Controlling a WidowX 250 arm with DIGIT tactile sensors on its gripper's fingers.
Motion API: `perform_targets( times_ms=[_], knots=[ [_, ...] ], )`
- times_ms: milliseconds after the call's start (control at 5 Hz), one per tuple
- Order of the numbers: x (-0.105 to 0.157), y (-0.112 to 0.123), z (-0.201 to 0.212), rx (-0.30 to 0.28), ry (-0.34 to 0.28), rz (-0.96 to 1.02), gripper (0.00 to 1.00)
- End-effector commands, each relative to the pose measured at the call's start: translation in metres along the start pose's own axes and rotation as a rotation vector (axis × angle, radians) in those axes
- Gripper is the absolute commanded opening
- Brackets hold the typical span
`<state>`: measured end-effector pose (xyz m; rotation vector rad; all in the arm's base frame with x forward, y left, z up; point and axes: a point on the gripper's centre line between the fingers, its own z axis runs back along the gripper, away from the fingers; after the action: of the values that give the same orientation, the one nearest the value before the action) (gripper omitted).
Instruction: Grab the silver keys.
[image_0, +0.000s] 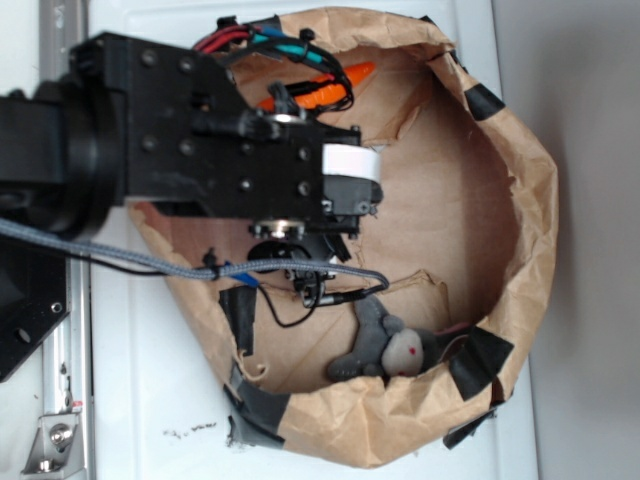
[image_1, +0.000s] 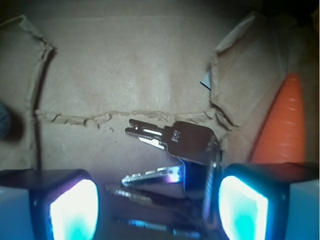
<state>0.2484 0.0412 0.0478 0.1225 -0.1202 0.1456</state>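
Glowing pale blue at the bottom edge of the wrist view, my two fingertips (image_1: 74, 210) stand well apart, so my gripper (image_1: 159, 207) is open wide and has hold of nothing. Between the pads, and reaching a little past them, lie the silver keys (image_1: 172, 150): one broad shiny head sits close to my right-hand pad in that view, with blades fanned out toward the left across the brown paper. I cannot tell whether either pad touches the metal; the lower blades are dim and blurred in the shadow between my fingers. Just beyond the keys a ragged tear line (image_1: 100, 117) runs across the paper floor. To the right, behind a raised flap of paper, the orange toy carrot (image_1: 285, 125) stands close by, its tip pointing up in the frame. From the exterior view, my black arm (image_0: 180, 130) reaches in over the crumpled paper bag (image_0: 520, 200), which is patched with black tape and lies on a white surface (image_0: 150, 400); the arm hides the keys there. The carrot (image_0: 340, 85) shows at the bag's upper rim behind my wiring, and a small grey plush toy (image_0: 390, 345) lies near the lower rim, well apart from my gripper.
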Motion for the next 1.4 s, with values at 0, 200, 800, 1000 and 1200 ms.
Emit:
perform_targets(
  times_ms=[0,200,800,1000,1200],
  knots=[
    [0.014,0.008,0.007,0.006,-0.054,0.035,1.0],
    [0.015,0.011,0.002,0.022,-0.075,0.043,1.0],
    [0.01,0.015,-0.014,0.043,-0.094,0.051,0.0],
    [-0.001,0.021,-0.023,0.072,-0.102,0.013,0.0],
    [-0.008,0.024,-0.01,0.021,-0.111,-0.014,0.0]
  ],
)
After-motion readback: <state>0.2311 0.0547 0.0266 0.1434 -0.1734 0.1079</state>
